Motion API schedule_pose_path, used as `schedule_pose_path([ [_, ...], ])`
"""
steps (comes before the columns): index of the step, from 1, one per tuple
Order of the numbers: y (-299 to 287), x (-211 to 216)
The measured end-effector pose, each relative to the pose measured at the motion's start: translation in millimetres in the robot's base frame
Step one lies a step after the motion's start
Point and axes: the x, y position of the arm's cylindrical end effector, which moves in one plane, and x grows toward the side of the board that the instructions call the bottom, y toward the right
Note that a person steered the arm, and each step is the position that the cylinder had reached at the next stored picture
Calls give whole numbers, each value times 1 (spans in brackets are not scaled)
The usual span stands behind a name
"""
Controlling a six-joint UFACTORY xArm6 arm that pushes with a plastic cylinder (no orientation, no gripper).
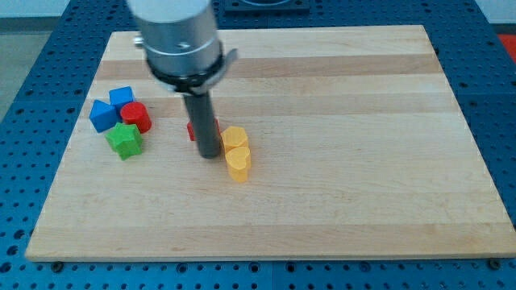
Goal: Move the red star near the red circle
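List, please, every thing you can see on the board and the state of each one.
My tip: down on the board, in front of the red star, beside the yellow blocks.
Red star: mostly hidden behind the rod.
Red circle: in the view's left cluster.
Two blue blocks: beside the red circle.
Green star: below the red circle.
Two yellow blocks: touching each other.

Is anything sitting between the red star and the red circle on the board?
Nothing visible blocks that path. The red star is mostly hidden behind the rod, with my tip just at its right edge. Bare wood lies between it and the red circle to the view's left. The two yellow blocks sit on the far side, to the right.
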Motion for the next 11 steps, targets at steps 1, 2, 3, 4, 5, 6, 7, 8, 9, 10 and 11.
schedule_pose_path([
  [1, 24, 0],
  [2, 16, 0],
  [3, 15, -11],
  [4, 14, -24],
  [5, -1, -29],
  [6, -13, -33],
  [7, -24, -40],
  [8, -39, -47],
  [9, -52, -50],
  [10, -65, -52],
  [11, -76, -54],
])
